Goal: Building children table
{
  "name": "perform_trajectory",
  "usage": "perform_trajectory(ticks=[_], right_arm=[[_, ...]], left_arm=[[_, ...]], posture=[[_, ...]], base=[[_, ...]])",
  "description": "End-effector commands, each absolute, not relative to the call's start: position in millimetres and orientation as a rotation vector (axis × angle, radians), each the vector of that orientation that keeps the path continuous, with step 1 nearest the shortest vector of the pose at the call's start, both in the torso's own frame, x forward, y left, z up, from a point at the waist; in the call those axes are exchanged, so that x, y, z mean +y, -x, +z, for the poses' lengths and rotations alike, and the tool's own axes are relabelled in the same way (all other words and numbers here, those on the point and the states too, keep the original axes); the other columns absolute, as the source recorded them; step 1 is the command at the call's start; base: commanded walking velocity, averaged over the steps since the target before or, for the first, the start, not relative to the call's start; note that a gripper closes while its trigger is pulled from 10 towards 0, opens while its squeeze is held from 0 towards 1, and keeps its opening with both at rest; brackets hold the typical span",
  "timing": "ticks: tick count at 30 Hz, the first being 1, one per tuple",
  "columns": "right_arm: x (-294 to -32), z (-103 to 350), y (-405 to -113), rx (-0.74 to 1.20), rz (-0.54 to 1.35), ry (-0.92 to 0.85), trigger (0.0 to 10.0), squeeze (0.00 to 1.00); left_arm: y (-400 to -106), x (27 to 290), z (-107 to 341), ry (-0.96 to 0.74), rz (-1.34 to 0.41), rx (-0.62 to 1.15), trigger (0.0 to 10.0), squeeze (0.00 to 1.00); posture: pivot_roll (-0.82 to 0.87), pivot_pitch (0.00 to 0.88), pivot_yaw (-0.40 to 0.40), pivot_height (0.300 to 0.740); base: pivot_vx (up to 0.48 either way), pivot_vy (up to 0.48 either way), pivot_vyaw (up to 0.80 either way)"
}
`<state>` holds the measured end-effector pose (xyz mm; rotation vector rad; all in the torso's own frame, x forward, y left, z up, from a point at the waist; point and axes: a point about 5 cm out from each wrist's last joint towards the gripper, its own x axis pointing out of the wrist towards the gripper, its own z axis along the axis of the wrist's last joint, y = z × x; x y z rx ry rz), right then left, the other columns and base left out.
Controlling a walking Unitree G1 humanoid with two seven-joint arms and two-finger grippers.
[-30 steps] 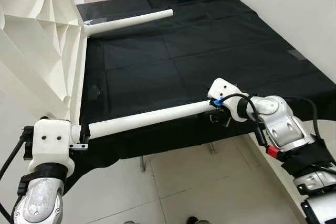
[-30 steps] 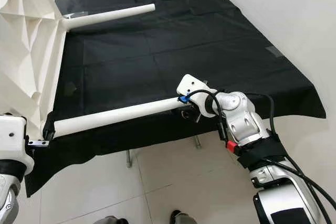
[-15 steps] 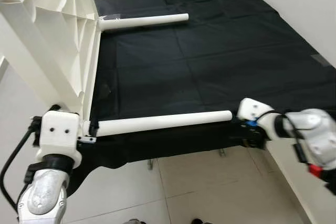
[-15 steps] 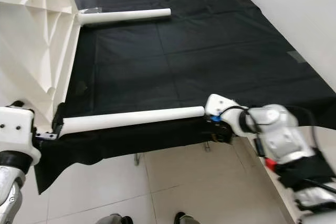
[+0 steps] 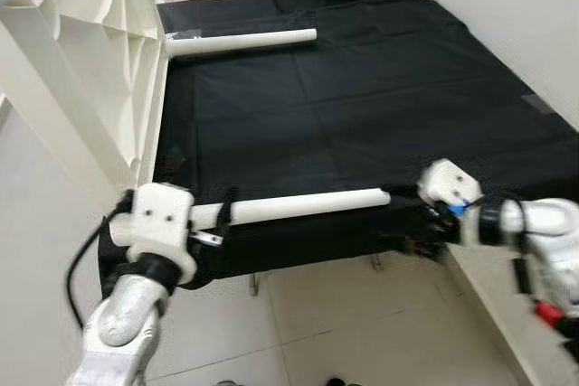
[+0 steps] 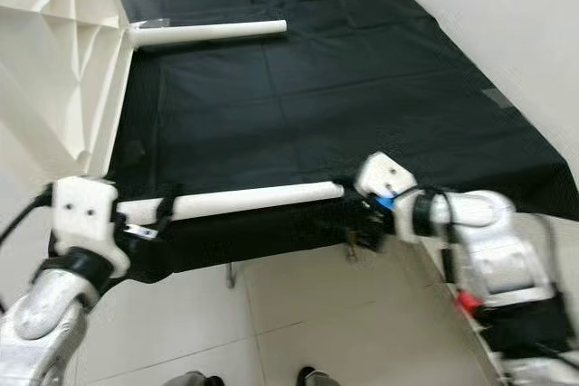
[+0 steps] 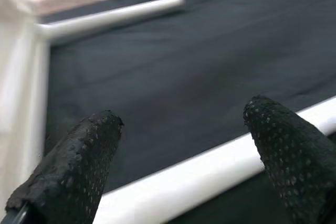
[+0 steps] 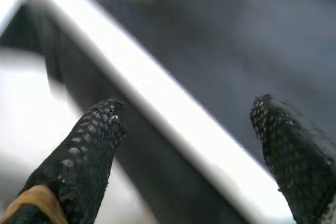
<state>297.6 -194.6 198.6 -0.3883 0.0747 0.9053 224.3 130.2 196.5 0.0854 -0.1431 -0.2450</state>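
A white children's table top [image 5: 86, 61] stands on its edge at the left of a black cloth [image 5: 380, 106]. Two white round legs stick out from it to the right: a far leg [image 5: 244, 41] and a near leg [image 5: 303, 206] along the cloth's front edge. My left gripper [image 5: 224, 217] is open and reaches over the near leg [image 7: 210, 174] a little way from the table top, both black fingertips [image 7: 102, 129] on the same side. My right gripper [image 5: 427, 226] is open just past the near leg's free end, and this leg [image 8: 157, 95] runs between its fingers.
The black cloth covers a low platform whose front edge drops to a pale tiled floor [image 5: 344, 314]. A white wall [image 5: 516, 15] borders the right side. A metal support [image 6: 348, 246] shows under the cloth's front edge.
My right gripper has come off the near leg's free end and now hangs just beyond it. My left gripper has slid right along that leg, away from the table top. The camera shifted too.
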Motion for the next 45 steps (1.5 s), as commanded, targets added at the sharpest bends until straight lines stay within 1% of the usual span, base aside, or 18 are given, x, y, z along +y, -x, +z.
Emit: perform_trajectory(ticks=[1,2,3,5,10,12,14,22,23,26,28,30,32,35,36,39,40,45], right_arm=[[-185.6,204.9,-299.2,0.006,0.867,0.321,10.0,0.0],[-177.2,205.2,-299.8,-0.038,0.844,0.258,10.0,0.0],[-177.2,205.2,-299.8,-0.038,0.844,0.258,10.0,0.0],[-167.2,203.3,-296.6,-0.084,0.809,0.146,10.0,0.0],[-163.5,200.9,-293.6,-0.089,0.802,0.125,10.0,0.0],[-159.2,199.7,-287.6,-0.095,0.815,0.101,10.0,0.0],[-155.0,197.0,-279.8,-0.09,0.839,0.098,10.0,0.0],[-157.1,189.1,-280.8,-0.064,0.796,0.105,10.0,0.0],[-161.4,170.7,-285.0,-0.011,0.671,0.09,10.0,0.0],[-164.0,165.4,-285.7,0.0,0.618,0.086,10.0,0.0],[-165.6,162.4,-285.6,0.007,0.583,0.084,10.0,0.0],[-163.6,152.0,-283.1,0.024,0.494,0.045,10.0,0.0],[-160.5,147.8,-281.1,0.033,0.476,0.024,10.0,0.0],[-153.8,142.7,-277.4,0.05,0.492,0.023,10.0,0.0],[-148.5,142.1,-274.2,0.052,0.546,0.03,10.0,0.0],[-148.5,142.1,-274.2,0.052,0.546,0.03,10.0,0.0],[-144.7,142.7,-271.9,0.047,0.585,0.038,10.0,0.0],[-142.3,154.6,-276.0,-0.01,0.641,0.048,10.0,0.0]], left_arm=[[-224.6,119.8,192.4,-0.054,-0.318,-0.131,10.0,0.0],[-224.4,113.1,191.3,-0.043,-0.364,-0.131,10.0,0.0],[-224.4,113.1,191.3,-0.043,-0.364,-0.131,10.0,0.0],[-220.6,106.3,183.1,-0.041,-0.438,-0.111,10.0,0.0],[-217.8,106.1,177.8,-0.042,-0.459,-0.095,10.0,0.0],[-214.8,108.6,171.3,-0.034,-0.46,-0.071,10.0,0.0],[-212.0,117.5,162.9,0.009,-0.419,-0.039,10.0,0.0],[-213.0,121.7,156.5,0.02,-0.398,-0.024,10.0,0.0],[-213.2,122.9,150.7,0.014,-0.386,-0.013,10.0,0.0],[-212.1,123.6,149.6,0.009,-0.381,-0.011,10.0,0.0],[-211.2,124.2,148.8,0.005,-0.38,-0.012,10.0,0.0],[-211.3,126.1,146.0,0.01,-0.379,-0.013,10.0,0.0],[-212.3,126.1,145.1,0.01,-0.384,-0.015,10.0,0.0],[-213.8,125.5,144.4,0.008,-0.391,-0.016,10.0,0.0],[-214.6,125.4,144.3,0.008,-0.392,-0.016,10.0,0.0],[-214.6,125.4,144.3,0.008,-0.392,-0.016,10.0,0.0],[-215.5,125.7,144.2,0.008,-0.39,-0.017,10.0,0.0],[-219.3,125.2,143.2,0.019,-0.387,-0.013,10.0,0.0]], posture=[[0.03,0.159,0.027,0.74],[0.03,0.159,0.027,0.74],[0.03,0.159,0.027,0.74],[0.02,0.145,0.023,0.74],[0.01,0.144,0.023,0.74],[0.01,0.143,0.021,0.74],[0.0,0.133,0.02,0.74],[0.0,0.111,0.02,0.74],[0.0,0.101,0.02,0.74],[0.01,0.099,0.021,0.74],[0.01,0.099,0.021,0.74],[0.0,0.079,0.028,0.74],[0.0,0.081,0.029,0.74],[0.0,0.081,0.029,0.74],[0.0,0.08,0.032,0.74],[0.0,0.08,0.032,0.74],[0.0,0.08,0.032,0.74],[0.0,0.081,0.032,0.74]], base=[[0.0,0.0,0.0],[0.0,0.0,0.0],[0.0,0.0,0.0],[0.0,0.0,0.0],[0.0,0.0,0.0],[0.0,0.0,0.79],[0.0,0.0,0.79],[0.0,0.0,0.79],[0.0,0.0,0.79],[0.0,0.0,0.78],[0.0,-0.45,0.0],[0.0,-0.45,0.0],[0.0,-0.45,0.0],[0.0,-0.45,0.0],[0.0,-0.45,0.8],[0.0,-0.45,0.8],[0.0,-0.454,0.8],[0.0,0.0,0.8]])
